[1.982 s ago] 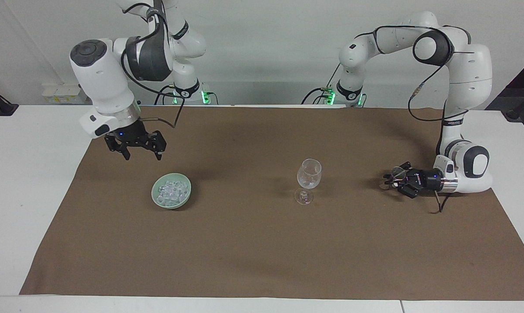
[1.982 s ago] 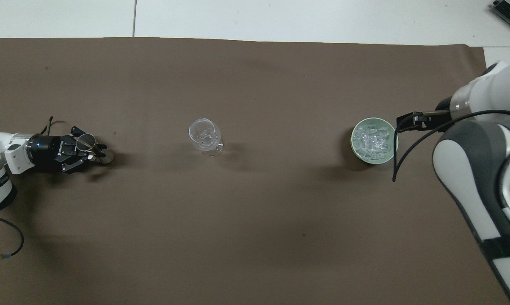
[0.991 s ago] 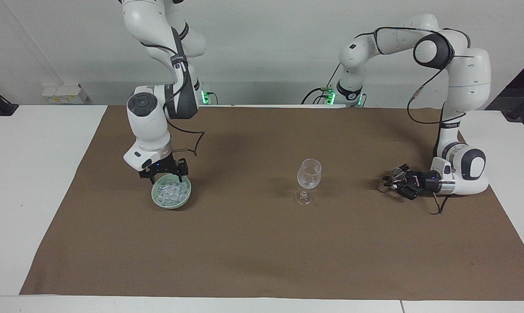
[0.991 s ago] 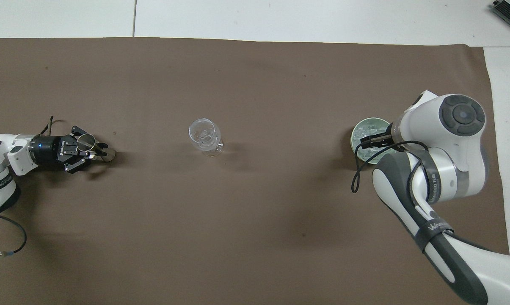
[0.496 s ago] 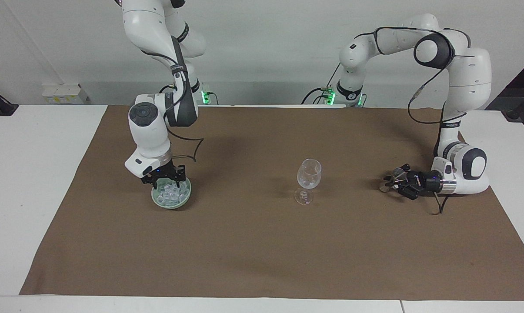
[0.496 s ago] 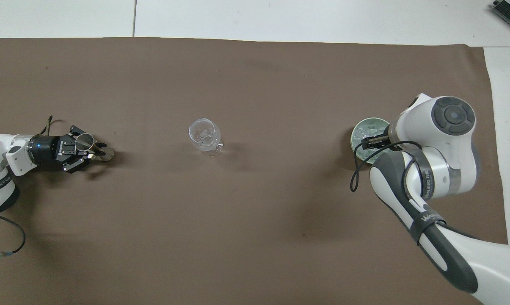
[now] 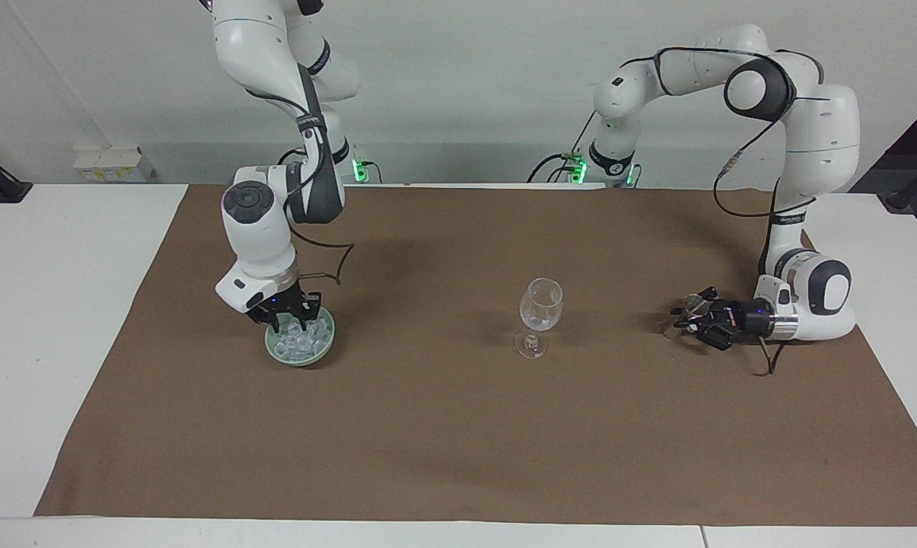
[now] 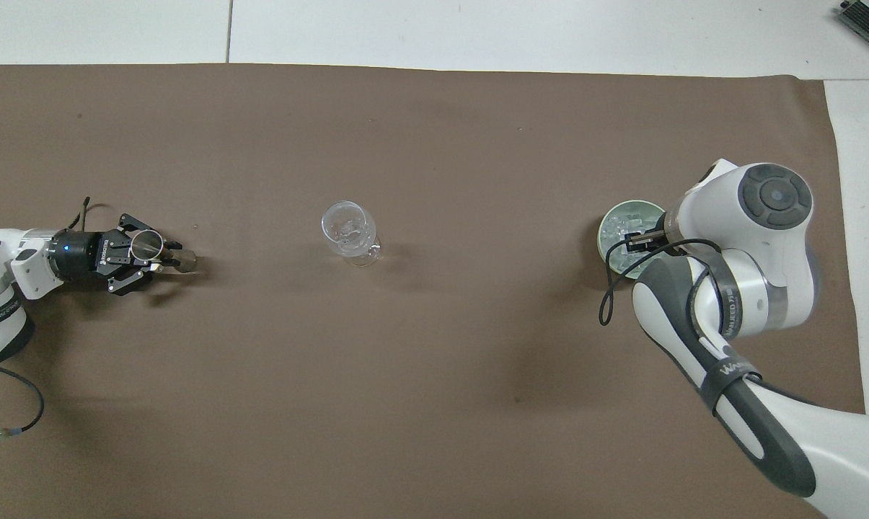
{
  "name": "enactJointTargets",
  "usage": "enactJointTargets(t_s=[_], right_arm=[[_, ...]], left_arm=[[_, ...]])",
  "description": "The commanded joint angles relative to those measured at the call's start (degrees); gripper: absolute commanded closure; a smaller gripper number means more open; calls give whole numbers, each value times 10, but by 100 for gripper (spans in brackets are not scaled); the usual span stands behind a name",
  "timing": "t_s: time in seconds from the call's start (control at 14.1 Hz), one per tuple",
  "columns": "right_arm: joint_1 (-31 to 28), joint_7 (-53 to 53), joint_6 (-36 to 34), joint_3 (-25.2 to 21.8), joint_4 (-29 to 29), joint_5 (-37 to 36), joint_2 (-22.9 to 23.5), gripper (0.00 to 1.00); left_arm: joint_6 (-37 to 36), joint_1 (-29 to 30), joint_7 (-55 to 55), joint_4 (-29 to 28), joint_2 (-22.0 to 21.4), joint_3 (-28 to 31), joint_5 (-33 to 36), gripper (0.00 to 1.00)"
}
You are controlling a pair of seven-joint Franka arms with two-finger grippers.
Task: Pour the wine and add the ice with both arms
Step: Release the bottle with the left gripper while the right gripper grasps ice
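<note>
- Ice (image 7: pixel 300 335): heaped in green bowl (image 7: pixel 324 350), well apart from wine glass (image 7: pixel 540 304), toward right arm's end of surface.
- Right hand (image 7: pixel 284 318): down on heap, w/ tips among cubes; spread or pinching, cannot tell.
- Left hand (image 7: pixel 685 320): low, toward left arm's end from glass, pinching small cup (image 8: pixel 146 244).
- Handling (est.): cubes light, hard, prob. slippery; take one top cube across flat faces, w/ moderate squeeze.

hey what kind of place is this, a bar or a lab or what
Most likely a robotics lab, not a bar: two white arms stand at a plain white table under a brown cloth, with only a wine glass, a small cup and a green bowl of ice as props.
</note>
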Motion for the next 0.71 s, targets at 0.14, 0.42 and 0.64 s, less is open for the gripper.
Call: enactJointTargets(t_s=[0.14,0.42,0.64], right_arm=[[-8,0,6,5,-2,-3,-9,62],[-8,0,6,5,-2,-2,-9,74],[-9,6,6,5,1,-2,-10,100]], left_arm=[[-10,6,8,16,10,-3,3,47],[-10,9,5,64,0,-1,58,15],[-12,9,-2,91,-31,16,106,13]])
